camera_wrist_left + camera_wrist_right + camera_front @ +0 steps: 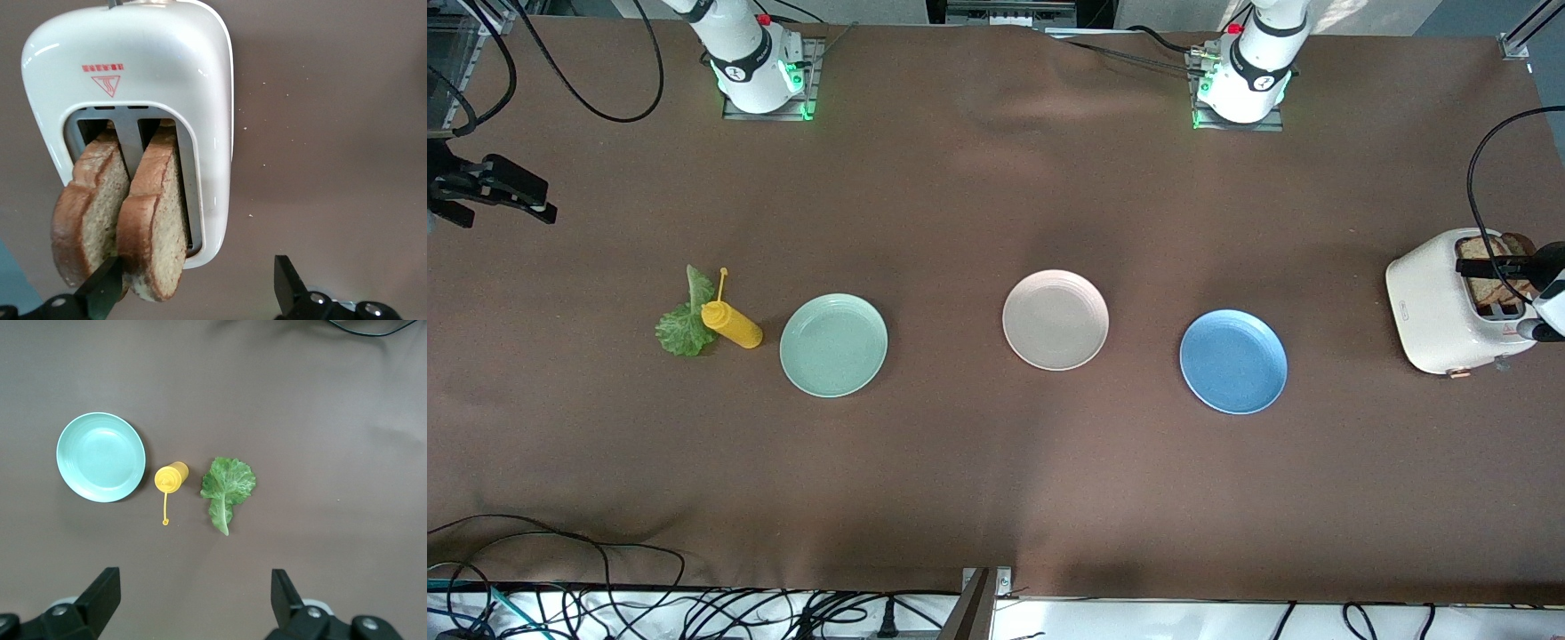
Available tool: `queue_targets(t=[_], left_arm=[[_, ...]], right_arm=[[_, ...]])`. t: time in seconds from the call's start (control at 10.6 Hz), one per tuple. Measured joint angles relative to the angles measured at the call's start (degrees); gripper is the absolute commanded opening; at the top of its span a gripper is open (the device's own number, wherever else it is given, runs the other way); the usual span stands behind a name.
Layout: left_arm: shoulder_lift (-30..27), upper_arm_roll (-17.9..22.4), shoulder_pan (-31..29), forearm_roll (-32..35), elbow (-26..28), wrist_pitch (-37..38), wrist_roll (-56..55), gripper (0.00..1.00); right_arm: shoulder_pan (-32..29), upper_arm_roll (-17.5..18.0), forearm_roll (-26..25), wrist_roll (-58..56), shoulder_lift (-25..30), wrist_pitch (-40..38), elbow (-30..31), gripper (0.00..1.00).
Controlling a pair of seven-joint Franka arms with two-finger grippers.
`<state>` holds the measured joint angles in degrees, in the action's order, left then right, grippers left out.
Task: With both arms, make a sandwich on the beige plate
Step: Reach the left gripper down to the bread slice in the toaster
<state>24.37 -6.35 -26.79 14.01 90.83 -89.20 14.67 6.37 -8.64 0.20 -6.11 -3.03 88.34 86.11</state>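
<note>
Right of the front frame's middle, your blue plate (1233, 361) lies nearest the lens. At the right edge your left gripper (193, 283) hovers spread wide over the toaster (1440, 302), one finger (100, 287) against a bread slice (157, 217). At the upper-left edge the right gripper (193, 600) gapes above bare tablecloth. The beige plate (1055, 319) sits centre, bare cloth around.

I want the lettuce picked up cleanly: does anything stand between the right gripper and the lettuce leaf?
Nothing visible does. The right gripper hangs open above bare tablecloth, with the lettuce leaf lying uncovered. The yellow bottle stands beside the leaf, toward the mint-green plate, not over it.
</note>
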Motion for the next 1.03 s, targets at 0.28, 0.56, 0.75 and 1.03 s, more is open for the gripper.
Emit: queue_targets(t=[0.28, 0.56, 0.75, 1.03], left_arm=[[0.0, -0.31, 0.16, 0.0, -0.63, 0.77, 0.0, 1.0], [0.01, -0.24, -0.04, 0.0, -0.63, 0.84, 0.09, 1.0], [0.1, -0.24, -0.04, 0.0, -0.63, 0.85, 0.2, 1.0], [1.21, 0.0, -0.09, 0.01, -0.62, 0.82, 0.4, 1.0]], right_arm=[[0.0, 0.01, 0.0, -0.04, 0.04, 0.01, -0.01, 1.0], [0.0, 0.01, 0.0, -0.08, 0.17, 0.05, -0.03, 1.0], [0.0, 0.05, 0.0, -0.1, 0.27, 0.01, -0.03, 1.0], [0.01, 0.27, 0.0, -0.11, 0.29, 0.03, -0.03, 1.0]])
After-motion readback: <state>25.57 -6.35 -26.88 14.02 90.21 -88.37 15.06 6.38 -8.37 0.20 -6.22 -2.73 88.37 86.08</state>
